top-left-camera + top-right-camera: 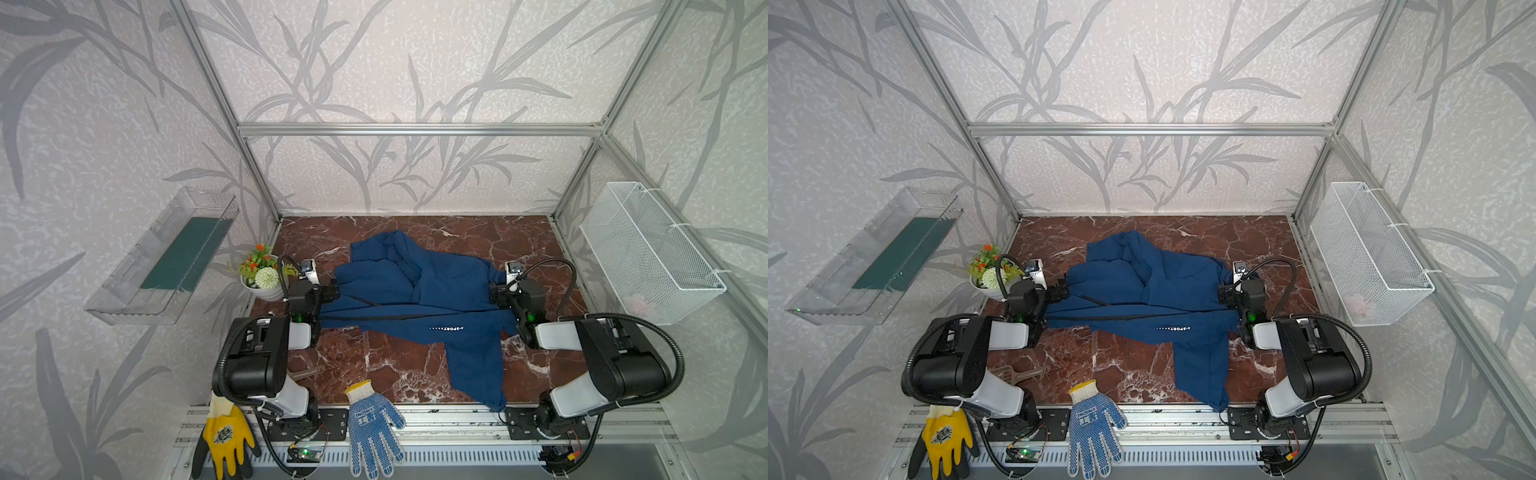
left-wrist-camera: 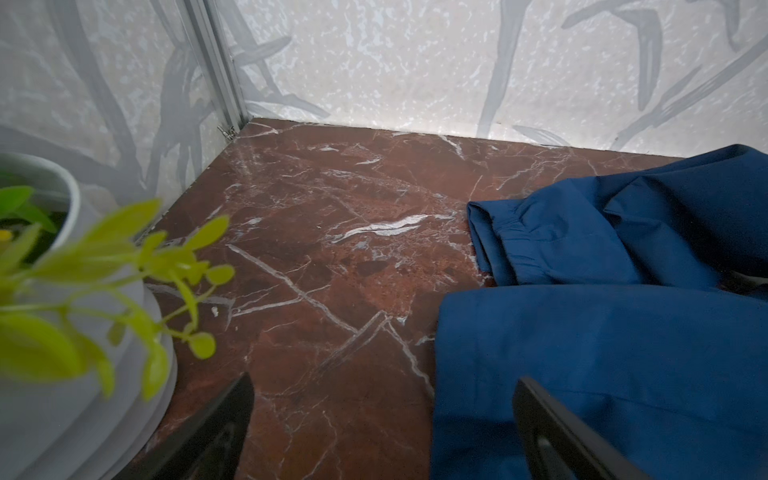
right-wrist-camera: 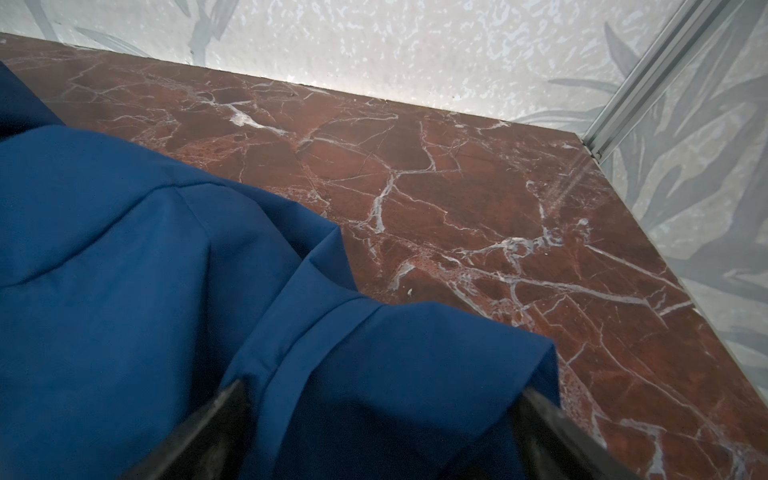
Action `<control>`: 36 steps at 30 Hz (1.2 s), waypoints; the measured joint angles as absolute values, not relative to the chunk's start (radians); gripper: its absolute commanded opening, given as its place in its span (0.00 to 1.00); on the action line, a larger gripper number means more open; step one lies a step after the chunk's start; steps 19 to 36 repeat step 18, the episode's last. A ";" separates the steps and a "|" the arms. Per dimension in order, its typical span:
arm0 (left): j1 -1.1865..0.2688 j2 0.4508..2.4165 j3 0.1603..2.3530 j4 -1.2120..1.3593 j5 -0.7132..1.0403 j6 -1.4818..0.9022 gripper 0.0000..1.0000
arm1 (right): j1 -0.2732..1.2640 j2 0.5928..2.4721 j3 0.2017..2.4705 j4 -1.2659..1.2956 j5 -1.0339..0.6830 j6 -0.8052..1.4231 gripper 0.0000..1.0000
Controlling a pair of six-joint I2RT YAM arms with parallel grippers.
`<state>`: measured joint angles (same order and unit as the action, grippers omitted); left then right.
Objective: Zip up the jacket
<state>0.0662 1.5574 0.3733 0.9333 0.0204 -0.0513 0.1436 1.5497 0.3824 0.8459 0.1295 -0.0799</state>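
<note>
jacket (image 1: 415,299): navy, lies rumpled mid desk (image 1: 395,365), stretched sideways between my two arms, one sleeve trailing to the front edge
front zipper (image 1: 374,318): dark line running across the jacket from the left end toward the right, beside the white lettering; I can't find the slider, can't tell how much is closed
left claw (image 2: 384,388): jaws spread wide, gripping nothing; one jaw over the jacket's edge, the other over bare desk
right claw (image 3: 384,392): jaws spread wide too, blue fabric lies between them, not pinched
step, my guess: setting up grips at the two ends of the zipper line, no zipping visible yet
doing it well: I want one claw pinning the fabric right at the zipper's base so the line stays taut and flat, the other taking the pull tab alone, not a fold of cloth; then pull straight along the teeth, low to the desk
first need: find the slider, no view shows it
watch: plant pot (image 1: 264,286) sits just beside the left claw, wide swings could tip it
ignore: dotted glove (image 1: 372,424) and yellow glove (image 1: 226,436) on the front rail
</note>
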 measured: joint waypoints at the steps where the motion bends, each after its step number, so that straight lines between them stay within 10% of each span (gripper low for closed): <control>1: 0.066 1.557 0.373 0.931 0.016 -0.051 0.99 | 0.144 1.550 0.382 0.846 0.130 -0.080 0.99; 36: 0.066 1.557 0.373 0.928 -0.002 -0.044 0.99 | 0.143 1.550 0.383 0.847 0.128 -0.080 0.99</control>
